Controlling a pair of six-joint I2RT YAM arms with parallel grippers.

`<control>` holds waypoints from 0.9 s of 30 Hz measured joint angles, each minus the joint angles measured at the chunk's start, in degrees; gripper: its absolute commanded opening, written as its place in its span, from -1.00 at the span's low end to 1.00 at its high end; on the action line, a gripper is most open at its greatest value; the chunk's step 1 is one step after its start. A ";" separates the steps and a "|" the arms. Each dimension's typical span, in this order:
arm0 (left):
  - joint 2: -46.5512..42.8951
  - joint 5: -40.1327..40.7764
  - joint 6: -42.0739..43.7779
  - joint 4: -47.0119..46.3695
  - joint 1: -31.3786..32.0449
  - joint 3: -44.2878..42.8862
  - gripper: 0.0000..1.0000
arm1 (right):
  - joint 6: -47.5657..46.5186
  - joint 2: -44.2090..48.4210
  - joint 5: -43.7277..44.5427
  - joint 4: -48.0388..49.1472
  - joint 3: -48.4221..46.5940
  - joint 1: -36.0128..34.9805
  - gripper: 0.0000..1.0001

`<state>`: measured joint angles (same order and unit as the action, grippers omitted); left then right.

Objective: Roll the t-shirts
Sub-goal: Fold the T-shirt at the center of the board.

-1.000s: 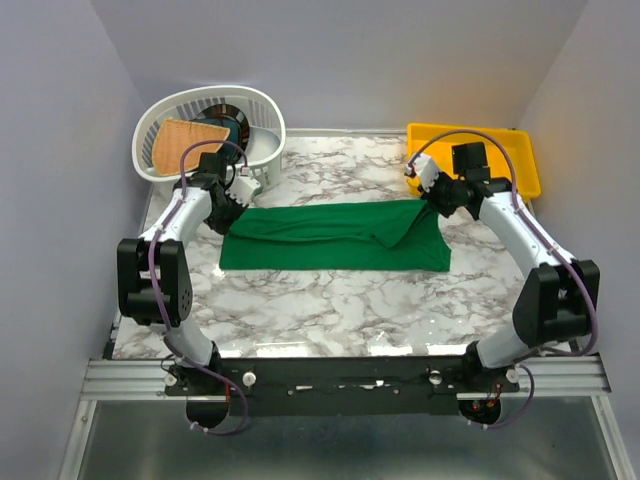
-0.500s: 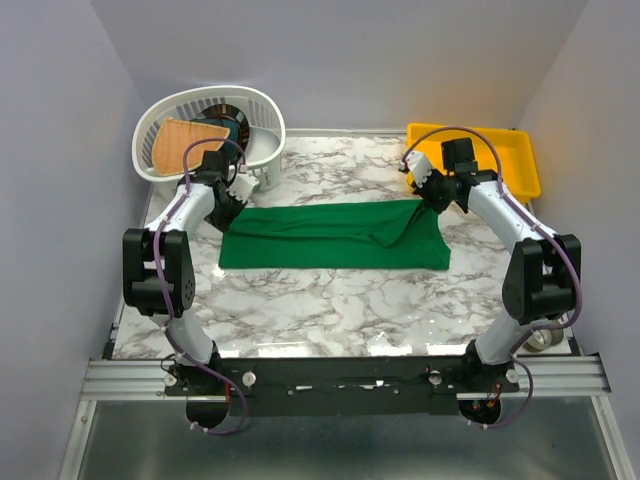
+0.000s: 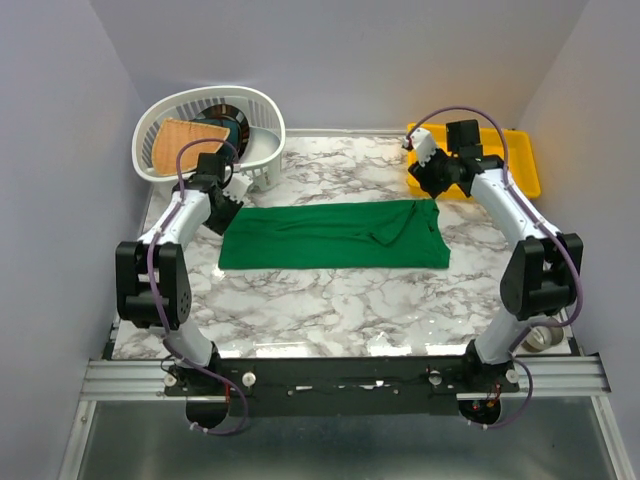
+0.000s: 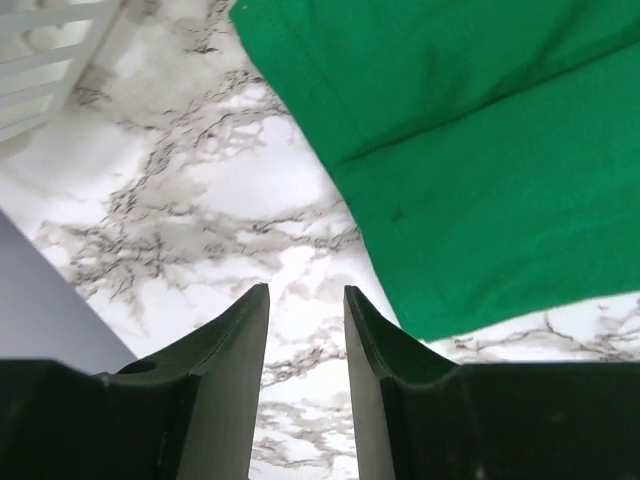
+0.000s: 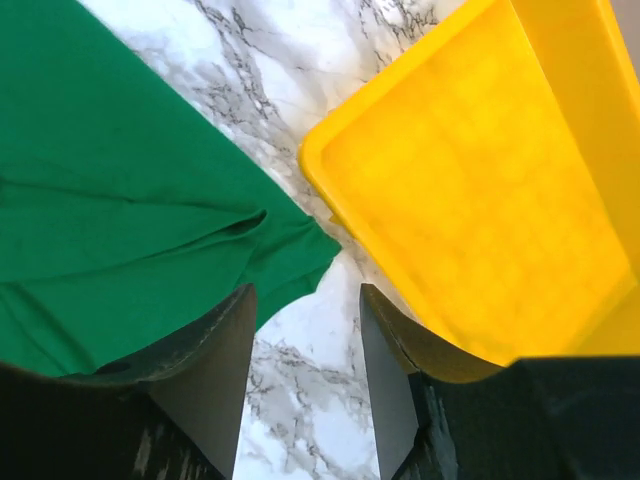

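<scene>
White marble-patterned table (image 3: 330, 305), plain lilac-grey walls (image 3: 350, 60), seemingly aluminium rail (image 3: 130, 378) along near edge

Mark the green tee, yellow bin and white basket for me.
green tee (image 3: 335, 235), top external view, middle of the fabric.
yellow bin (image 5: 480, 200), right wrist view, bare floor.
white basket (image 3: 274, 135), top external view, right wall.

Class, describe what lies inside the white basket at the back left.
Inside the white basket lies an orange cloth, with a dark, teal-tinged item behind it. Whatever is beneath them is covered and cannot be seen.
</scene>
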<state>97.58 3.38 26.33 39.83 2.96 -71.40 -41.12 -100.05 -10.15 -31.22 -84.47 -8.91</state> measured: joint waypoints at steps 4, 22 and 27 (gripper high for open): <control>-5.57 -0.46 -0.09 -0.61 0.00 2.51 -0.44 | -2.67 3.91 -4.28 -3.32 2.34 0.09 -0.12; -7.56 -7.54 -0.02 0.68 0.15 12.26 -1.00 | -16.04 -8.15 -12.00 -17.18 5.88 -4.70 -0.60; -9.66 -7.52 -0.02 1.31 0.15 12.46 -1.00 | -16.04 -14.27 -11.98 -17.57 0.57 -5.97 -0.60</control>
<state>87.92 -4.14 26.30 41.15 3.11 -58.94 -57.17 -114.32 -22.13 -48.80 -83.90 -14.87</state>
